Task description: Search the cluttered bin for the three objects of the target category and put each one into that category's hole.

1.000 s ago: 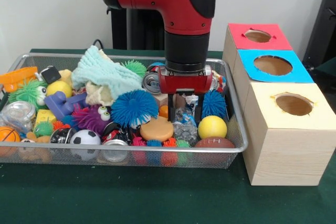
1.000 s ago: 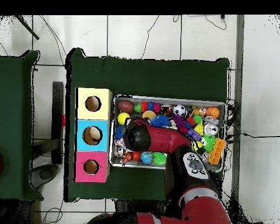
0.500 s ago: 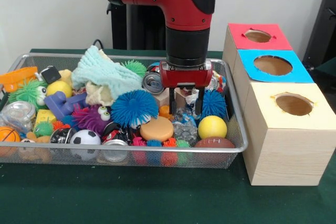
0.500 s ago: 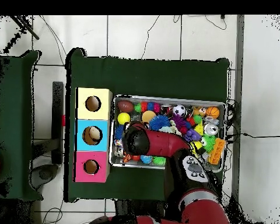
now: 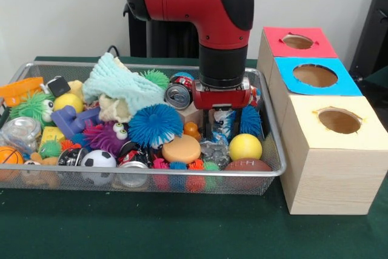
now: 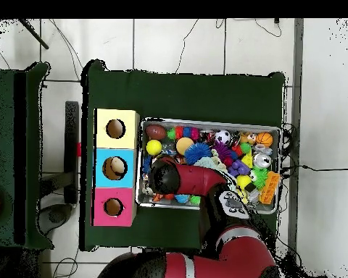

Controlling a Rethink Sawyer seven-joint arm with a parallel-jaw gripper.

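Observation:
My gripper (image 5: 223, 127) hangs low over the right part of the wire mesh bin (image 5: 182, 184), open around a crumpled blue and white packet (image 5: 223, 121) in the clutter. Below it lies a crinkled silvery wrapper (image 5: 213, 150). To the right stand three wooden boxes with a red-topped hole (image 5: 297, 41), a blue-topped hole (image 5: 314, 75) and a yellow-topped hole (image 5: 339, 121). In the overhead view the red arm (image 6: 184, 174) covers the gripper and the packet; the yellow box (image 6: 115, 128), blue box (image 6: 114, 168) and pink box (image 6: 113, 207) line the bin's left side.
Around the gripper lie a yellow ball (image 5: 245, 147), a brown football (image 5: 247, 165), a blue spiky ball (image 5: 155, 124), a soda can (image 5: 177, 95) and a teal cloth (image 5: 121, 83). A soccer ball (image 5: 98, 160) and many small toys fill the left half.
The gripper has sunk into the clutter and shifted to the right, toward the boxes.

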